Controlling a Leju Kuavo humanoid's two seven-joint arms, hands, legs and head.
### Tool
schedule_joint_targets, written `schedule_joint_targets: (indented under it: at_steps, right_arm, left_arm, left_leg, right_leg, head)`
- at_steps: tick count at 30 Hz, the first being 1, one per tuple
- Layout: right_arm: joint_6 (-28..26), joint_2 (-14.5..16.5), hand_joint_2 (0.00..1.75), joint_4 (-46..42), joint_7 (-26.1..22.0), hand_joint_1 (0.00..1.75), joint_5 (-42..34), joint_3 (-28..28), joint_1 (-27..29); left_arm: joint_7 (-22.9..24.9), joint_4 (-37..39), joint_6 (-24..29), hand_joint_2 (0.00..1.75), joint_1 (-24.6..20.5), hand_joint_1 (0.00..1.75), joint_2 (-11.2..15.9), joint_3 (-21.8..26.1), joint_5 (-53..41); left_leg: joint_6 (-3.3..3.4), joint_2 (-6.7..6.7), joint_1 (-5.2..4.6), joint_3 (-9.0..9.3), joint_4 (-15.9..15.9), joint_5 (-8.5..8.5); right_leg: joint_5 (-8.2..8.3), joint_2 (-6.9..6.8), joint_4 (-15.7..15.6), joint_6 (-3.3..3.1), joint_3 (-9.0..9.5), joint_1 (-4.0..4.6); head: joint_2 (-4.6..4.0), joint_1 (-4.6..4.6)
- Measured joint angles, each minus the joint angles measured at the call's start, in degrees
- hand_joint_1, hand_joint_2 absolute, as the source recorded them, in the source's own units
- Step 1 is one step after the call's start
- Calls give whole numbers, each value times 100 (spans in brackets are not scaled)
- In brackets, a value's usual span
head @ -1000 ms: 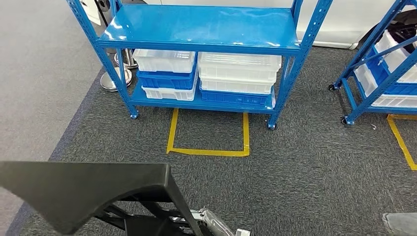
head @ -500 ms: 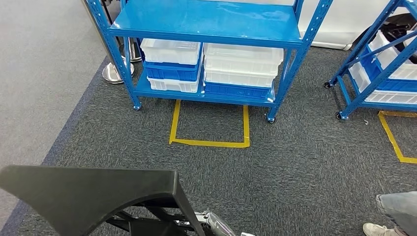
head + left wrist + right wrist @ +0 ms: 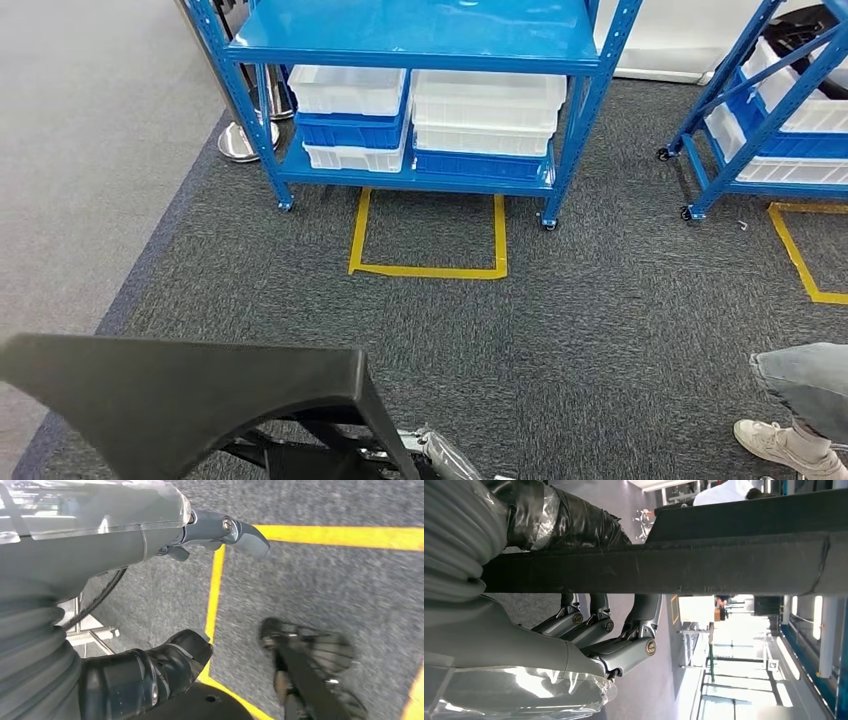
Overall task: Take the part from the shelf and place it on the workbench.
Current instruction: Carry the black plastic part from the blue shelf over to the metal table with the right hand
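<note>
Two hands of mine are in play. My left hand [image 3: 125,630] hangs over the grey carpet [image 3: 620,330], its thumb and fingers [image 3: 245,532] apart with nothing between them, yellow floor tape [image 3: 216,585] running beneath. In the head view the black part [image 3: 190,395] fills the lower left, a broad flat panel with a curved edge and dark struts under it, carried low in front of me above the carpet. My right hand [image 3: 589,635] holds that part [image 3: 704,565]: the fingers [image 3: 639,620] curl up against one face of the panel's edge and the dark wrapped thumb [image 3: 574,522] lies on the other.

Farther ahead stands the blue shelf [image 3: 420,40], its top board bare, with white and blue bins [image 3: 430,120] stacked on the lower board. A rectangle of yellow tape [image 3: 430,235] marks the carpet just in front of it. To the right a second blue rack [image 3: 770,110] carries more bins, and at the lower right edge a person's leg and pale shoe [image 3: 785,445] rest on the carpet.
</note>
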Motion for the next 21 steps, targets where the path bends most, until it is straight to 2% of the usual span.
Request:
schedule_joint_targets:
  at_steps: [1, 2, 3, 4, 5, 6, 7, 8, 9, 10, 12, 13, 14, 15, 16, 18, 19, 20, 21]
  right_arm:
    - [-27, 0, 175, -13, 1, 175, 10, 1, 6]
    - [-52, 0, 175, -29, 1, 175, 14, 1, 9]
    - [-75, 0, 175, -51, 0, 175, 12, 1, 12]
    - [-96, -2, 175, -73, -1, 175, 10, 1, 17]
    - [-114, -4, 175, -98, -2, 175, 9, 2, 21]
    - [-126, -7, 175, -119, -4, 175, 9, 4, 25]
    - [-140, -11, 175, -133, -7, 175, 11, 5, 28]
    - [-160, -17, 175, -149, -10, 175, 14, 6, 31]
    - [-181, -22, 175, -165, -13, 175, 16, 6, 34]
    - [-200, -28, 175, -179, -15, 175, 18, 5, 39]
    - [-225, -40, 175, -200, -17, 175, 24, 6, 45]
    - [-236, -46, 175, -205, -17, 175, 27, 7, 47]
    - [-254, -50, 175, -210, -19, 175, 33, 7, 48]
    - [-273, -54, 175, -218, -21, 175, 42, 8, 50]
    - [-291, -57, 175, -230, -24, 175, 54, 8, 53]
    - [-313, -69, 175, -266, -30, 175, 83, 8, 61]
    - [-319, -77, 175, -286, -35, 175, 94, 9, 68]
    - [-326, -87, 175, -303, -40, 175, 100, 10, 75]
    - [-332, -97, 175, -318, -44, 175, 103, 10, 82]
  left_arm:
    - [-4, 0, 3, 175, -3, 0, 1, -1, -7]
    - [-6, 0, 5, 175, -9, 0, 2, -3, -10]
    - [-8, 0, 9, 175, -16, 0, 2, -7, -11]
    - [-10, 0, 11, 175, -24, 0, 2, -11, -14]
    - [-11, 0, 15, 175, -28, 0, 2, -17, -15]
    - [-13, 0, 16, 175, -30, 0, 2, -22, -17]
    - [-14, 0, 17, 175, -29, 0, 0, -26, -21]
    - [-14, 1, 18, 175, -24, 0, -4, -29, -25]
    - [-14, 1, 18, 175, -19, 0, -8, -31, -31]
    - [-13, 1, 19, 175, -15, 0, -10, -33, -39]
    - [-13, 1, 21, 175, -10, 0, -8, -34, -56]
    - [-13, 0, 21, 175, -9, 0, -6, -34, -63]
    - [-13, 0, 22, 175, -6, 0, -5, -34, -67]
    - [-13, 0, 22, 175, -3, 0, -4, -34, -68]
    - [-13, 1, 23, 175, -1, 0, -5, -35, -69]
    - [-15, 2, 23, 175, -1, 0, -14, -37, -71]
    - [-17, 2, 23, 175, -3, 0, -20, -39, -73]
    - [-21, 2, 23, 175, -4, 0, -26, -41, -76]
    - [-24, 2, 23, 175, -4, 0, -28, -43, -79]
  left_leg:
    - [-8, -1, 7, 230, -204, 195]
    - [-7, -2, 9, 561, -585, 271]
    - [15, -4, 2, 928, -1087, 213]
    - [55, -4, -10, 1212, -1494, 96]
    - [103, -4, -26, 1398, -1783, -21]
    - [158, -3, -38, 1452, -1918, -69]
    - [213, 3, -38, 1413, -1902, -36]
    - [262, 11, -35, 1374, -1901, 17]
    - [312, 18, -29, 1327, -1902, 73]
    - [353, 24, -26, 1266, -1900, 133]
    - [388, 13, -37, 1120, -1873, 231]
    - [388, -5, -42, 1044, -1852, 274]
    - [380, -31, -46, 972, -1822, 308]
    - [369, -65, -48, 909, -1787, 333]
    - [355, -105, -49, 855, -1748, 351]
    - [322, -181, -49, 758, -1658, 372]
    - [296, -214, -48, 713, -1624, 383]
    - [268, -242, -44, 676, -1602, 396]
    - [236, -271, -42, 650, -1594, 411]
  right_leg:
    - [66, 1, 31, 22, -114, -8]
    - [122, 4, 69, 49, -212, -10]
    - [167, 7, 112, 81, -286, -7]
    - [218, 6, 145, 116, -328, -3]
    - [266, 0, 163, 151, -349, -1]
    - [317, -5, 164, 186, -356, 0]
    - [351, -5, 158, 222, -363, -8]
    - [313, 3, 200, 255, -393, -20]
    - [184, 15, 328, 283, -454, -28]
    - [-40, 29, 588, 306, -554, -41]
    - [-556, 42, 1342, 332, -784, -53]
    - [-720, 44, 1647, 339, -840, -57]
    - [-777, 46, 1762, 339, -794, -59]
    - [-735, 53, 1651, 330, -630, -60]
    - [-625, 79, 1335, 311, -361, -59]
    - [-468, 235, 548, 250, 179, -54]
    - [-437, 291, 300, 224, 327, -47]
    - [-446, 323, 192, 203, 376, -33]
    - [-432, 292, 186, 190, 371, -21]
  head:
    - [0, -1]
    - [0, -2]
    - [0, -1]
    - [0, 0]
    - [0, 3]
    - [0, 5]
    - [0, 7]
    - [0, 8]
    - [0, 9]
    - [0, 10]
    - [0, 10]
    - [0, 9]
    - [0, 9]
    - [0, 9]
    - [0, 9]
    - [0, 7]
    - [0, 8]
    - [0, 8]
    - [0, 8]
